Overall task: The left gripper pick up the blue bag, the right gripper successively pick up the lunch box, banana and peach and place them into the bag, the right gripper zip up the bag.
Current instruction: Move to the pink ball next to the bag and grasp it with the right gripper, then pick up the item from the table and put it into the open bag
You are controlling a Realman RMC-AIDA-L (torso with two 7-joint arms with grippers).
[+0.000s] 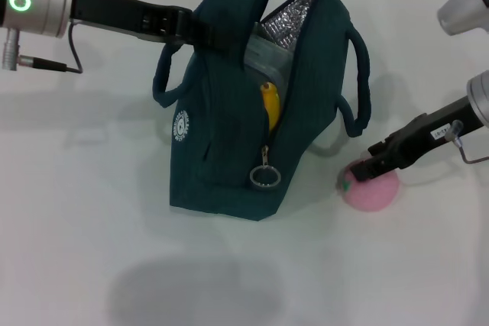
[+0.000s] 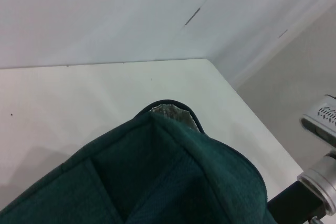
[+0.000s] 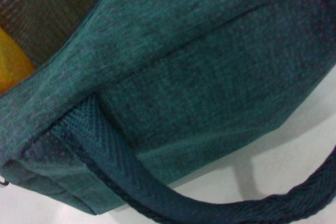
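Observation:
The blue bag [image 1: 221, 135] stands on the white table with its top unzipped, and its silver foil lining [image 1: 294, 9] shows. My left gripper [image 1: 189, 27] is shut on the bag's upper left rim. Inside the opening lie the lunch box [image 1: 267, 59] and the yellow banana [image 1: 270, 104]. The pink peach [image 1: 374, 192] rests on the table right of the bag. My right gripper [image 1: 359, 172] sits on the peach's upper left side. The left wrist view shows the bag's fabric [image 2: 157, 182]. The right wrist view shows the bag's side [image 3: 210, 77] and a bit of banana [image 3: 10, 61].
A silver ring zip pull [image 1: 264, 177] hangs at the bag's front end. A rope handle [image 1: 359, 82] loops out toward the right arm; the same handle [image 3: 131, 192] crosses the right wrist view. White table [image 1: 92, 211] surrounds the bag.

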